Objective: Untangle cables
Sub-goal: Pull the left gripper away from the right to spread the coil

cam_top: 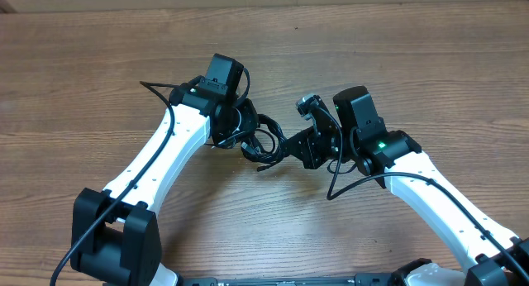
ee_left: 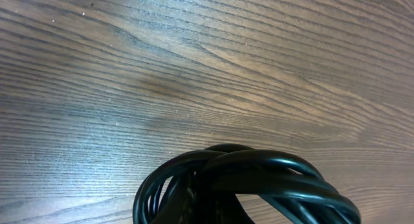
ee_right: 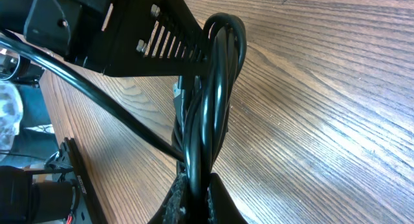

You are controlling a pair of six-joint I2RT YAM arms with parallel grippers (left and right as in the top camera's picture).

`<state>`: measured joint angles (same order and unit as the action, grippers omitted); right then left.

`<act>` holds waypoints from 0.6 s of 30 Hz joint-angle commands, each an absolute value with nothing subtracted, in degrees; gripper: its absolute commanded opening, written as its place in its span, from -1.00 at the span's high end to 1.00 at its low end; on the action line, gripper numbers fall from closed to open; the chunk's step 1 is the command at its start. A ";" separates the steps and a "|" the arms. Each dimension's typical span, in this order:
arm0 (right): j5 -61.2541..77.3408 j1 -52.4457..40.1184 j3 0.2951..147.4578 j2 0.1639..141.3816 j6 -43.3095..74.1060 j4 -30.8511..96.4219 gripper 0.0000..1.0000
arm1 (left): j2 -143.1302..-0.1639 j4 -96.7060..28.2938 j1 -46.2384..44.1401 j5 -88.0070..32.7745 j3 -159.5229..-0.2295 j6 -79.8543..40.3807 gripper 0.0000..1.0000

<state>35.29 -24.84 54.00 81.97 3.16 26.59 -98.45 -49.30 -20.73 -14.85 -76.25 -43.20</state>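
The cables (cam_top: 263,142) form one black tangled bundle of loops at the middle of the wooden table, stretched between my two grippers. My left gripper (cam_top: 240,132) meets the bundle from the left. In the left wrist view the looped cables (ee_left: 259,179) fill the bottom edge and hide the fingers, with the jaws shut on the strands. My right gripper (cam_top: 286,147) comes in from the right. Its fingertips (ee_right: 223,208) are clamped on a few cable strands (ee_right: 217,88) that rise upright from the right gripper (ee_right: 199,201).
The left arm's black housing (ee_right: 129,36) sits close above the bundle in the right wrist view. A thicker arm wire (ee_right: 97,94) crosses beside it. Another arm wire (cam_top: 347,183) hangs off the right arm. The table's far edge (cam_top: 264,7) runs along the top.
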 commanded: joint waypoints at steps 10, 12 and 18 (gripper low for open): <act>22.44 -25.02 54.43 81.12 3.16 33.15 0.92 | -96.92 -56.62 -8.75 -13.23 -86.65 -43.66 0.92; 21.91 -25.02 54.43 81.12 3.16 33.12 0.92 | -96.92 -58.28 -7.33 -16.43 -87.83 -43.66 0.92; 30.13 -25.02 54.43 81.12 5.43 29.67 0.52 | -96.95 -60.23 -7.31 -19.55 -87.88 -43.75 0.92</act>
